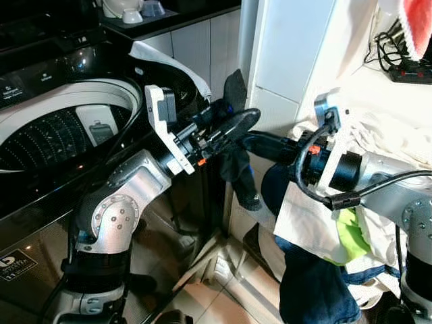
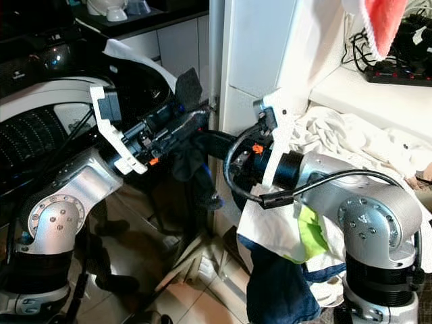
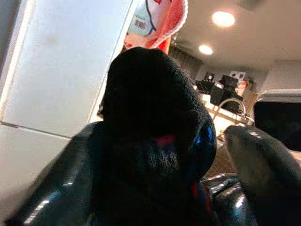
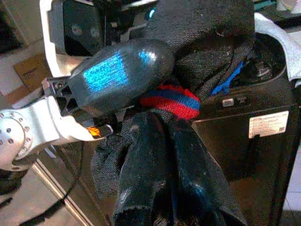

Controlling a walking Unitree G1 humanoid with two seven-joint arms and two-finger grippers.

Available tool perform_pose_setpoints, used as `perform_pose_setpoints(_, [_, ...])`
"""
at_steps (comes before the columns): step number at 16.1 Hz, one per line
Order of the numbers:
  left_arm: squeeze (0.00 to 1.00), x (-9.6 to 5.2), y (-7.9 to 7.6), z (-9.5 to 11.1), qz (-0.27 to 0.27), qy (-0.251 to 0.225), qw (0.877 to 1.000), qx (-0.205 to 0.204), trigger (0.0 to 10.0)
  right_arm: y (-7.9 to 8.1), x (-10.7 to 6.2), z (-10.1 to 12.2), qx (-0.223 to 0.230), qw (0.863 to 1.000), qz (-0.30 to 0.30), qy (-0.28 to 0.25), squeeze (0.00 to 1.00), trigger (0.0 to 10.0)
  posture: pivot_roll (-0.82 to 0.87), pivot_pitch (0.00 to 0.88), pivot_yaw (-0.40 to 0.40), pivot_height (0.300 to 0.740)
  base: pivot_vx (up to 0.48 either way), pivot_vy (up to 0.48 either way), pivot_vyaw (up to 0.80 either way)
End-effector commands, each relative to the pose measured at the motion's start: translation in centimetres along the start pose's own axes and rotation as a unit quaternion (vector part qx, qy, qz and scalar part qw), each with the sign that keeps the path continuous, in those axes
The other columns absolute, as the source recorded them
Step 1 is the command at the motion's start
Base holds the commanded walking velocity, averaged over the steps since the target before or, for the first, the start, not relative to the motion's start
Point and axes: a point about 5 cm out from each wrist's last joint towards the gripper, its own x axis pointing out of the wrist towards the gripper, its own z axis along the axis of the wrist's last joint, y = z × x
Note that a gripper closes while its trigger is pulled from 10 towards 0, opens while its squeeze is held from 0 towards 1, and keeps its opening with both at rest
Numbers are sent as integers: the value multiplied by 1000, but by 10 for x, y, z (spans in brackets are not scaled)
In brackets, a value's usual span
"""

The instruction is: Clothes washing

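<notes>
On our far left the washing machine [image 1: 40, 135] stands with its lid up and the perforated drum [image 1: 47, 145] exposed, so we judge the loading step is in hand. Just right of its rim, our left gripper [image 1: 233, 128] is open around a dark sock [image 1: 237, 165] with a red and blue band, which hangs between the washer's side and the white wall corner [image 1: 283, 74]. Our right gripper [image 1: 260, 145] reaches in from the right and meets the same sock; its fingers [image 4: 155, 179] lie against the cloth, clamped on it as far as we can judge. Further right, a pile of laundry [image 1: 324, 223] spills off the ledge [image 2: 378, 88], white, green and dark blue pieces draping down. Next we would have one gripper swing the sock leftward over the drum. Room is tight: the wall corner sits close behind, the washer's rim close left, and the right arm's cable [image 1: 304, 175] loops near the sock.
</notes>
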Motion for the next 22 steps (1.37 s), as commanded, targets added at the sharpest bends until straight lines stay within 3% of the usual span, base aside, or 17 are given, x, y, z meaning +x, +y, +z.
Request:
perform_pose_setpoints(1, [0, -1, -2, -1, -7, 11, 1000, 7, 0, 1, 0, -1, -9, 1000, 0, 5, 0, 0, 32, 0, 24, 740, 0, 0, 0])
perform_pose_setpoints(11, [0, -5, -1, -5, -24, 21, 999, 8, 0, -1, -1, -3, -21, 1000, 0, 16, 0, 0, 25, 0, 22, 740, 0, 0, 0])
perform_pose_setpoints(22, [0, -6, 3, -8, -8, 35, 999, 21, 0, -2, -1, -4, -27, 999, -3, 21, 0, 0, 23, 0, 24, 740, 0, 0, 0])
